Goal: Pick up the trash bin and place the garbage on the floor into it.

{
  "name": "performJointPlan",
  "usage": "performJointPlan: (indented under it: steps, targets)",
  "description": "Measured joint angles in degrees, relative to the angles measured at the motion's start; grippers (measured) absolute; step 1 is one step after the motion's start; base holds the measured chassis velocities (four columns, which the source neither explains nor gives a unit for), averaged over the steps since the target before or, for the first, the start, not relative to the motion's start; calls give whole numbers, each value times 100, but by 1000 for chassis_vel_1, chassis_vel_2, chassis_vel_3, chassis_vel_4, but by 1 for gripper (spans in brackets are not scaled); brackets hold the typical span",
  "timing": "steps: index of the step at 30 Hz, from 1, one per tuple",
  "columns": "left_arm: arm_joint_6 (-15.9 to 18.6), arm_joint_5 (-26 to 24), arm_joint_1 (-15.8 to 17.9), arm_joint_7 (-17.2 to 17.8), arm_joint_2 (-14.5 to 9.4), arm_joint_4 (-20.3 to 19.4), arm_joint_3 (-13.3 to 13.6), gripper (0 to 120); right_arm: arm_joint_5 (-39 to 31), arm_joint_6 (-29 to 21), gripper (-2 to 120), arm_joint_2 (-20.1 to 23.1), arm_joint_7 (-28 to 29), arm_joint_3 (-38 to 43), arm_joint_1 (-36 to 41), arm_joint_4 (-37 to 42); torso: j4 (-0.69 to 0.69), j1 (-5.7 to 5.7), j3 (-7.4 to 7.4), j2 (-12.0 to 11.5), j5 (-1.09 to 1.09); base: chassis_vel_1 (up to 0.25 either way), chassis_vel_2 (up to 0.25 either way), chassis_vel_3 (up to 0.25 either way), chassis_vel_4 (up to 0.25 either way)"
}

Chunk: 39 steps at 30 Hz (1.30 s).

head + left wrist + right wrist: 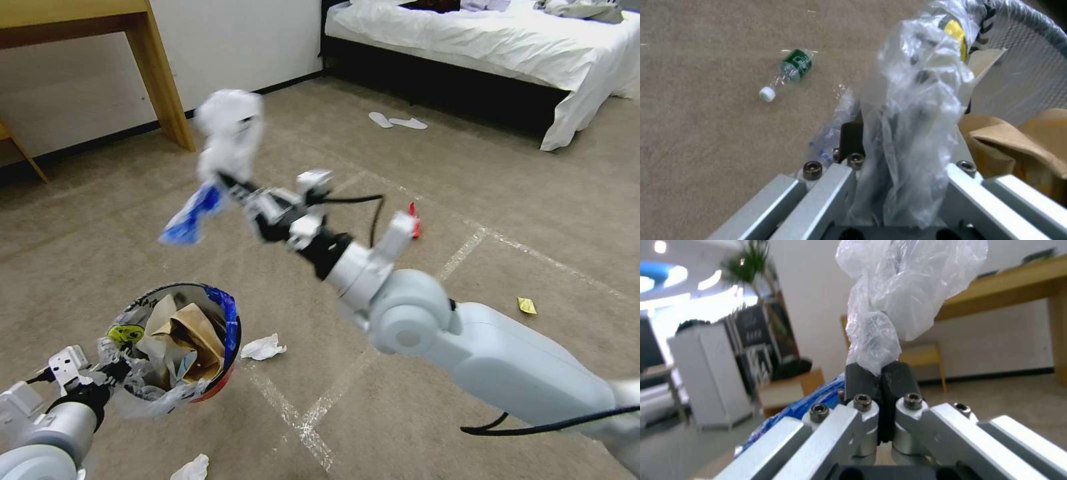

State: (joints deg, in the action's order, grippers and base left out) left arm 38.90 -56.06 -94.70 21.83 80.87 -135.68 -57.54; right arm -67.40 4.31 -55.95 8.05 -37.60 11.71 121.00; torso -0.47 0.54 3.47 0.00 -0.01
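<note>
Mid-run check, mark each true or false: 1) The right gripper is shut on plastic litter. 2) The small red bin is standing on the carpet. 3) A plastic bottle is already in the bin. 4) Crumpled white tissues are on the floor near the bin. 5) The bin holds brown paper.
1) True: the right gripper is shut on a crinkled white plastic bag, held in the air.
2) False: the small red bin is held off the floor by the left gripper.
3) False: the green-labelled plastic bottle lies on the carpet.
4) True: crumpled white tissues lie beside it.
5) True: brown paper sits inside.
</note>
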Motion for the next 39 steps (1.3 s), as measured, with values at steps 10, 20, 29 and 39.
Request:
performJointPlan:
  steps: [10,20,29,39]
  targets:
    - [25,-63,-38,25,-40,-75,53,2,220,-154,0,-172,267,-898,-429,-282,0,0,0,0,0,0,0,0,0]
    - [46,-172,-36,59,-79,-131,45,2,397,-323,0,-226,427,-1290,-481,-449,0,0,0,0,1,0,0,0,0]
    - [53,-227,-36,76,-120,-151,24,2,526,-390,0,-112,426,-1555,-422,-479,-1,0,0,0,1,0,0,0,0]
    - [53,-258,-33,77,-136,-179,17,2,639,-408,0,-162,450,-1863,-405,-656,-1,0,0,0,1,0,0,0,0]
